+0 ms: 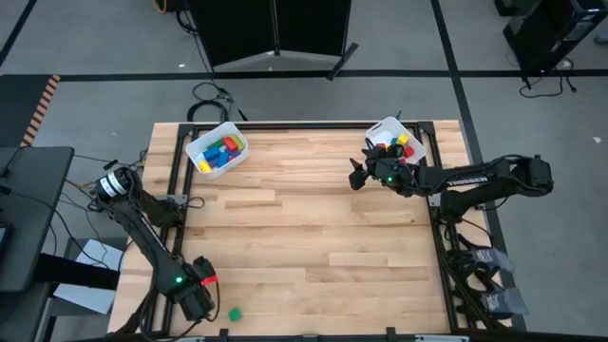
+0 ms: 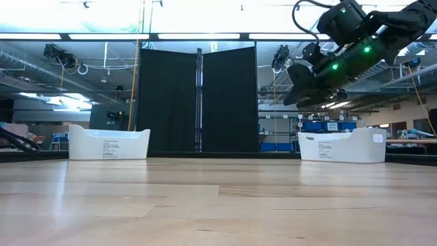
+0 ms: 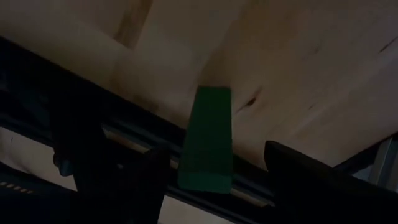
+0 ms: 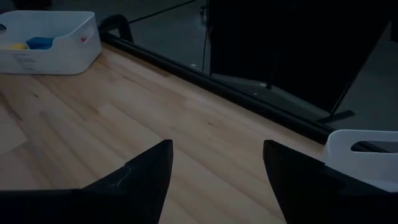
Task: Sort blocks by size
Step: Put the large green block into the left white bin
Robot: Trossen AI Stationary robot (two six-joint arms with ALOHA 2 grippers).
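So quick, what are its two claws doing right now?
Left gripper: open, empty, at the green block.
Right gripper: open, empty, beside the right bin.

Coloured blocks (image 1: 218,152) in both bins (one green block (image 1: 234,313) at table's near edge)

text: none I can read | left bin (image 2: 109,143) label: too small | right bin (image 2: 341,146) label: too small

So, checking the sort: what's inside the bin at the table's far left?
The left bin holds blue, yellow, green and red blocks, heaped together. Whatever lies beneath the top ones is covered.
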